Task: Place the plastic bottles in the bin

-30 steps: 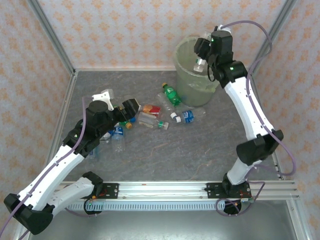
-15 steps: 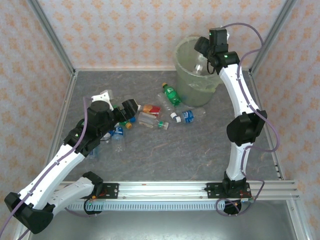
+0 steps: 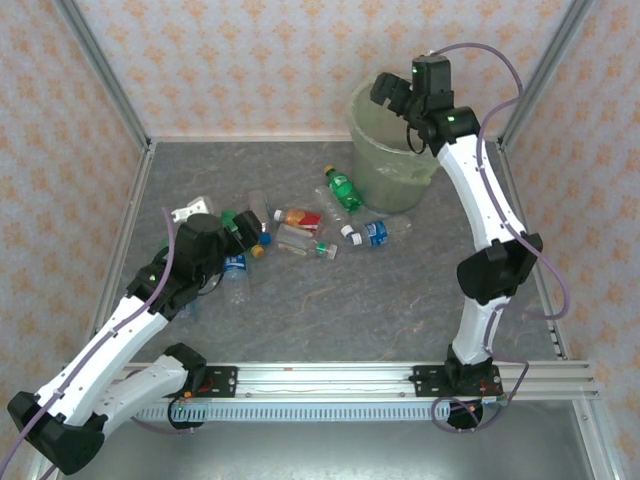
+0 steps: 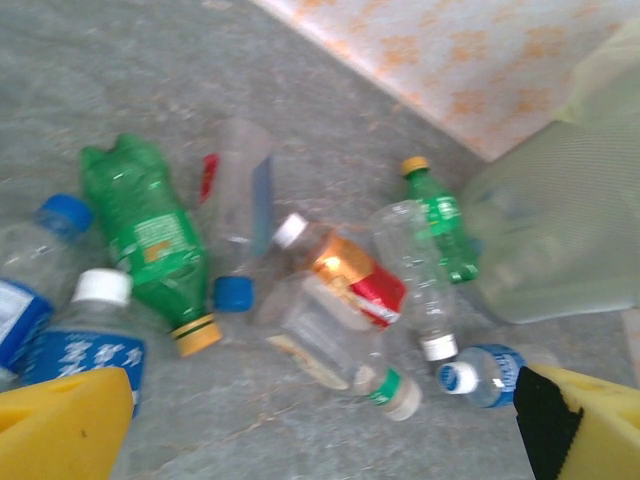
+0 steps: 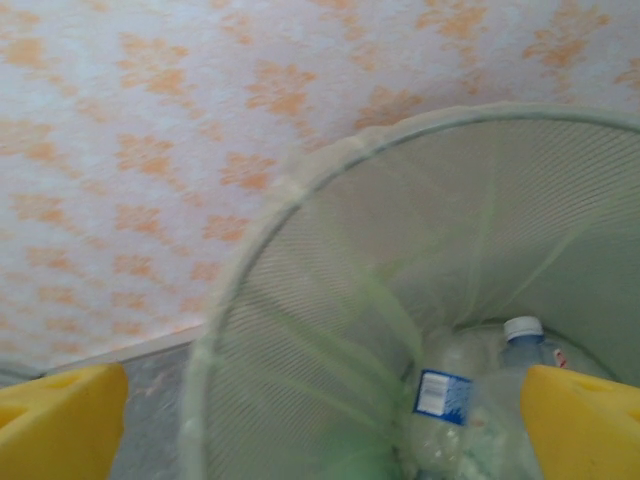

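Right hand (image 3: 392,93): just released above the bin (image 3: 385,178); its blue-labelled bottle (image 5: 447,398) now lies inside. Left hand (image 3: 246,223): spread, empty, over the bottles (image 4: 150,235) left on the table (image 3: 400,300).

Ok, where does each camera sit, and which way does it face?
Top external: above and behind, looking down on both arms, the plastic bottles and the bin.
Left wrist: on the left gripper, low over the bottles, facing the bin; yellow fingers frame it.
Right wrist: on the right gripper, above the bin's rim, looking in; yellow fingers too.
Shared: all show the bin.
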